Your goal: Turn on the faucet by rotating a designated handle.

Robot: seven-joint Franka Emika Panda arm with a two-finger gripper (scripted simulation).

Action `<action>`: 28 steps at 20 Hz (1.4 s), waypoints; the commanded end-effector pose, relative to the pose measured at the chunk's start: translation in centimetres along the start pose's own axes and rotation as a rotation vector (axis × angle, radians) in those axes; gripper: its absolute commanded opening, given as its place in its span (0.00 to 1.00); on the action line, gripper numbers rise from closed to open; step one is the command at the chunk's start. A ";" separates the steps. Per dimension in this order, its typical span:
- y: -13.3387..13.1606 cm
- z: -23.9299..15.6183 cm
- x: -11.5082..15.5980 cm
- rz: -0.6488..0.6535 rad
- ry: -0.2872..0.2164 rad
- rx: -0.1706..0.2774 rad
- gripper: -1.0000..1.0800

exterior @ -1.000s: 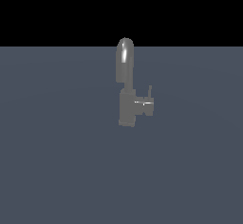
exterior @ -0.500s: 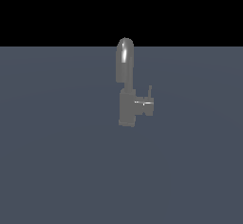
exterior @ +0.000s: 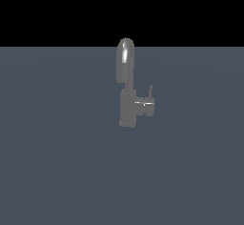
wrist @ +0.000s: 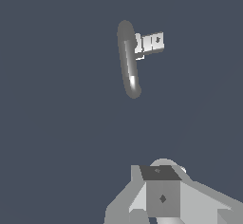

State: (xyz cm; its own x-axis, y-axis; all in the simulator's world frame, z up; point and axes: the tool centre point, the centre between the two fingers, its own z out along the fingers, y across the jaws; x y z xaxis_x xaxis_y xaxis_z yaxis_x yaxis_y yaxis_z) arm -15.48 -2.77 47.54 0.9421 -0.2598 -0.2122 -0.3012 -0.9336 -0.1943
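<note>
The faucet (exterior: 127, 108) stands on the flat grey floor, with a tall arched glossy spout (exterior: 125, 63) over a short body. The handle (exterior: 150, 93) is a thin lever standing up from a stubby cylinder on the body's side, toward the exterior view's right. The wrist view looks down on the spout (wrist: 129, 62) and the handle (wrist: 151, 42). My gripper (wrist: 161, 180) shows only in the wrist view, as a grey and white block well apart from the faucet. It holds nothing. Its fingers are not clear enough to judge. It is out of the exterior view.
A plain dark grey floor (exterior: 57, 162) spreads around the faucet, with a black background (exterior: 57, 9) beyond its far edge. No other objects show.
</note>
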 end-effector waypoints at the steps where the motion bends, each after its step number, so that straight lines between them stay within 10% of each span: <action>1: 0.1 0.3 1.6 0.041 -0.036 0.039 0.00; 28: 4.0 8.2 17.8 0.511 -0.461 0.506 0.00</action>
State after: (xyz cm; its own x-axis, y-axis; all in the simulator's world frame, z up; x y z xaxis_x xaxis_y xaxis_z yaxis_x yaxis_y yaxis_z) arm -1.70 -8.72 36.08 0.5811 -0.3970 -0.7104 -0.7822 -0.5134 -0.3529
